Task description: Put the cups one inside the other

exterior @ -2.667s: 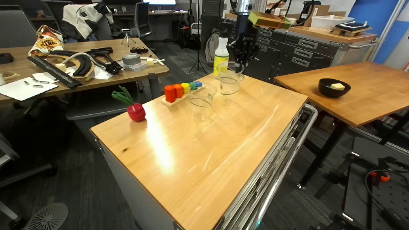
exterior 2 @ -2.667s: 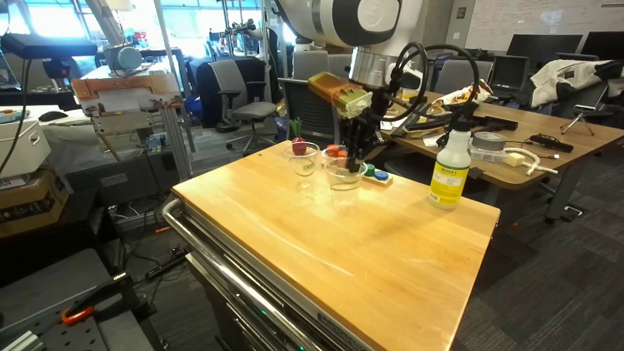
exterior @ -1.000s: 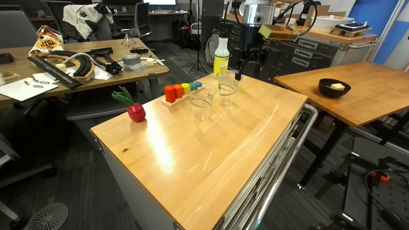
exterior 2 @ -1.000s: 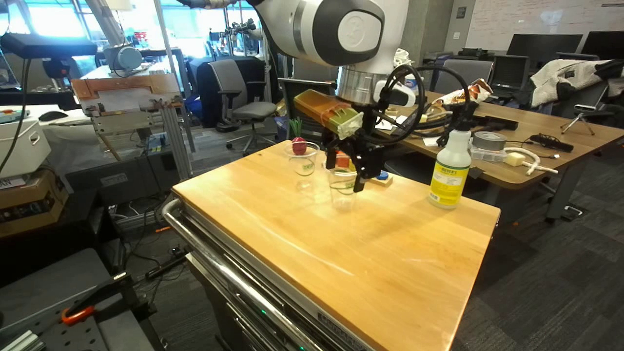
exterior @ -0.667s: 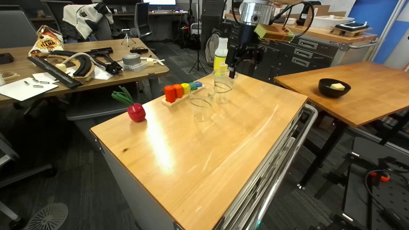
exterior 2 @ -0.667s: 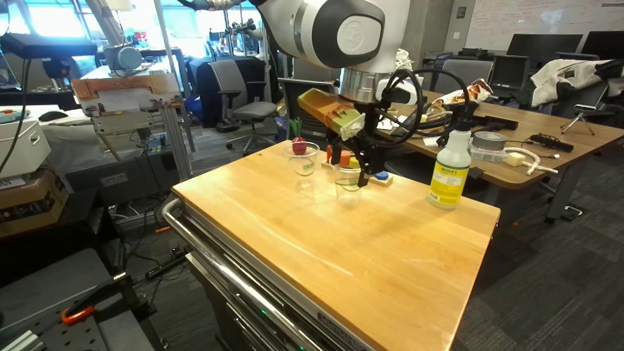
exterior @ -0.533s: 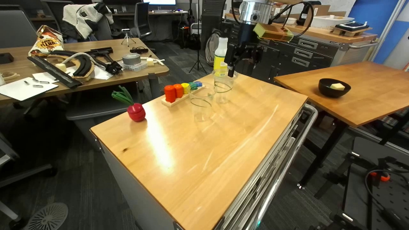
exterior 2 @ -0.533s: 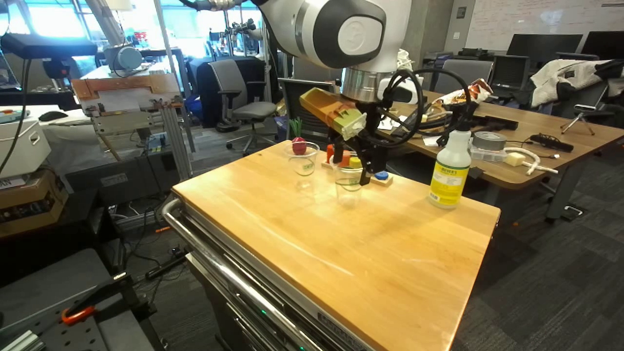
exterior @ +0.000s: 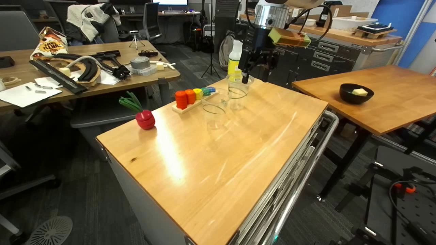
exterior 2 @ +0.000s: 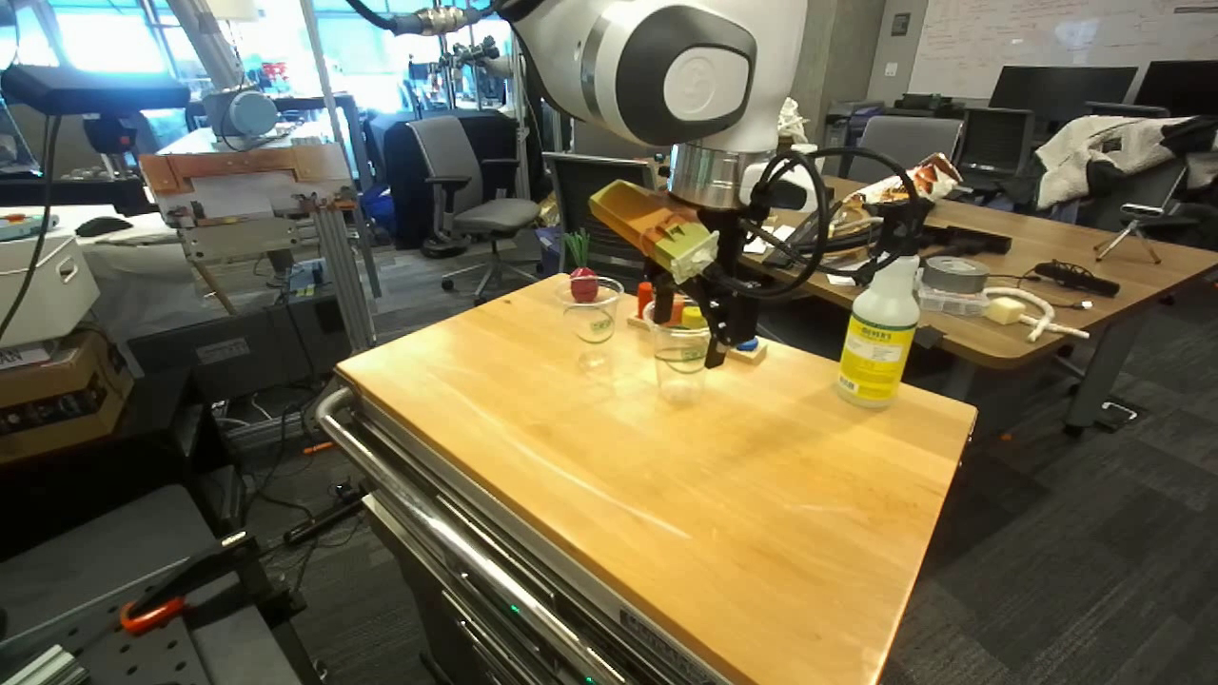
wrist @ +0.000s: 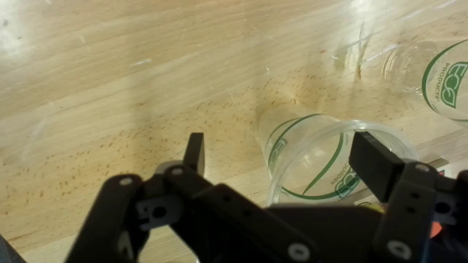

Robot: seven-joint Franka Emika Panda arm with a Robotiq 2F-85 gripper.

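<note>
Widest beneath me lies the wooden counter [exterior 2: 761, 514]. On it, near a corner, stands the yellow-labelled bottle [exterior 2: 873, 338]. My claw [wrist: 281, 153] is spread wide with hold of nothing: one finger over the mouth of the nearer clear cup [wrist: 316, 164], though whether above or inside its rim I cannot tell; the other is outside it. Upright too, and apart from it, stands the farther clear cup [exterior 2: 591, 323], toward the red toy vegetable [exterior: 145, 119] near the counter's edge.
</note>
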